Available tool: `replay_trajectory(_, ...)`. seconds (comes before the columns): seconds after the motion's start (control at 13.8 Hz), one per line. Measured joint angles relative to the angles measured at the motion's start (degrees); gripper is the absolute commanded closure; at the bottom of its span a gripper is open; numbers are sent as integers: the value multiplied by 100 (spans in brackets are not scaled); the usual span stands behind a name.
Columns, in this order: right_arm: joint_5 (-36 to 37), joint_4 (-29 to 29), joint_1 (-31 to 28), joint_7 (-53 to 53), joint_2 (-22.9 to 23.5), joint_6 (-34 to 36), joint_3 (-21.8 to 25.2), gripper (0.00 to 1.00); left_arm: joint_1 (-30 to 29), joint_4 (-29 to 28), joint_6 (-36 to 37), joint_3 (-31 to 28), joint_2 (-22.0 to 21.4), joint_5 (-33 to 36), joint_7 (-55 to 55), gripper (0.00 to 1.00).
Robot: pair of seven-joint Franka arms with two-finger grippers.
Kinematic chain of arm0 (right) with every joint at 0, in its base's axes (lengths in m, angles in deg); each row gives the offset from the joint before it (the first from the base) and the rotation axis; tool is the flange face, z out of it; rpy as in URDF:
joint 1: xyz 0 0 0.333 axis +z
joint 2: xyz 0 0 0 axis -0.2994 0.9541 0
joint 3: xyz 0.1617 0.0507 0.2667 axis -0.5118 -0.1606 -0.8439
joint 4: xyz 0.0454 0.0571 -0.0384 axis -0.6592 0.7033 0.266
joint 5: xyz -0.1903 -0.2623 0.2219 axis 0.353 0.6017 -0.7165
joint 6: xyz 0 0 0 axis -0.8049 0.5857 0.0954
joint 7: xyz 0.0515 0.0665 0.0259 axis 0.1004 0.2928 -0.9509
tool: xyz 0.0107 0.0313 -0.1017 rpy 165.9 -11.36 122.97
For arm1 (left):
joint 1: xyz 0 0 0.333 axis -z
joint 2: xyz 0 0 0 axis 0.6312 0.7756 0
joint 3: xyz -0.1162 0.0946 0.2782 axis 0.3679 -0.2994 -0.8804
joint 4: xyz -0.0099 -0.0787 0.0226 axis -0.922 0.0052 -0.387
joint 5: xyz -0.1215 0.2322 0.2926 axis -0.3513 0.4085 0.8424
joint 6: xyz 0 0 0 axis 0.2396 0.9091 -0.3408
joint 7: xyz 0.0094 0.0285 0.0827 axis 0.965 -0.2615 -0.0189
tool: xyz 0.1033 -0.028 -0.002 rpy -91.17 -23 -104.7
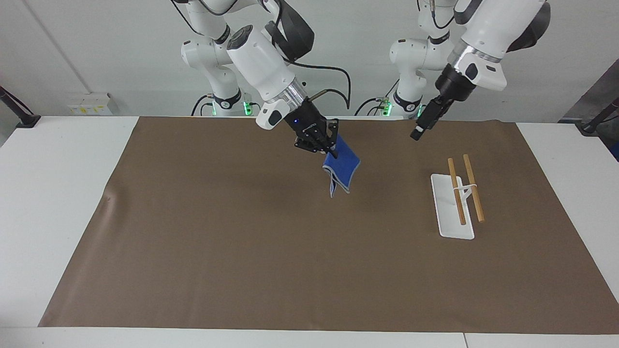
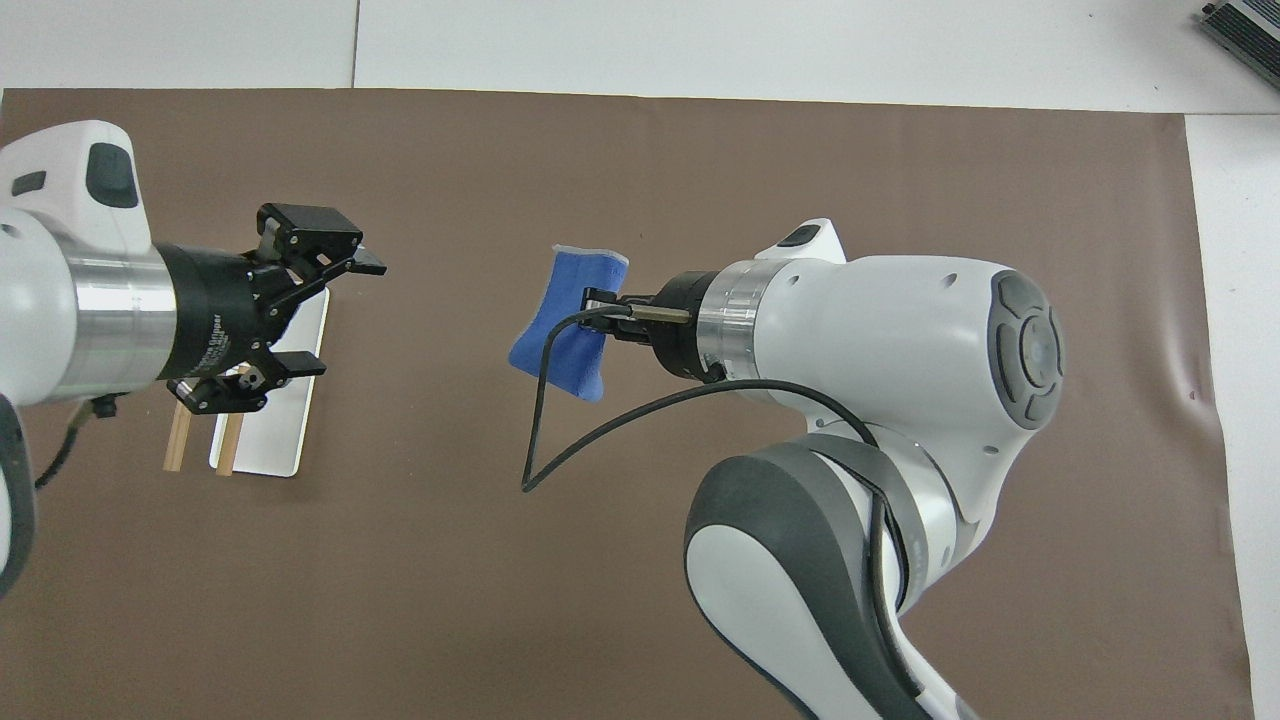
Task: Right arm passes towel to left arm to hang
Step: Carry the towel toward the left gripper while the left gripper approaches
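The towel [image 1: 342,168] hung in mid-air at the centre of the facing view, your right gripper [image 1: 325,148] clenched on its upper edge, the blue cloth drooping clear of the brown mat [image 1: 242,270] below it. In the overhead view the towel [image 2: 565,325] sat just left of centre, pinched at the tip of the right gripper [image 2: 597,303], with the right arm [image 2: 900,350] filling the lower right of the frame and its black cable looping over the cloth.

Your left gripper [image 1: 420,129] stood at the upper right of the facing view, raised over the mat and angled down toward the towel, well apart from it. Seen from overhead, the left gripper [image 2: 345,310] reached in from the left edge with its fingers spread wide and nothing between them, pointing across at the cloth. The left arm [image 1: 488,29] came down from the top right corner of the facing view.

The white rack [image 1: 452,208] with its two wooden rails [image 1: 471,188] stood on the mat at the right of the facing view, below the left gripper. Overhead, the rack [image 2: 280,430] lay at the left, partly covered by the raised left gripper.
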Motion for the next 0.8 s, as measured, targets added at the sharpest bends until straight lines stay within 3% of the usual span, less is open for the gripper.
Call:
replay_trajectory(0.22,-958,35,278,-1,1,-551,-3,100,411,-578,-608,6,-249,-46,-913,0)
replay_trajectory(0.44,-1622,155,415,-250,0,-921,-4,100,584,-1121,-749,3,-559,-55,-1239,0)
replay_trajectory(0.8,-1964,354,400,-739,-64,-935,13,100,600,-1648,-1411,-1,-859,-376,-1354,0)
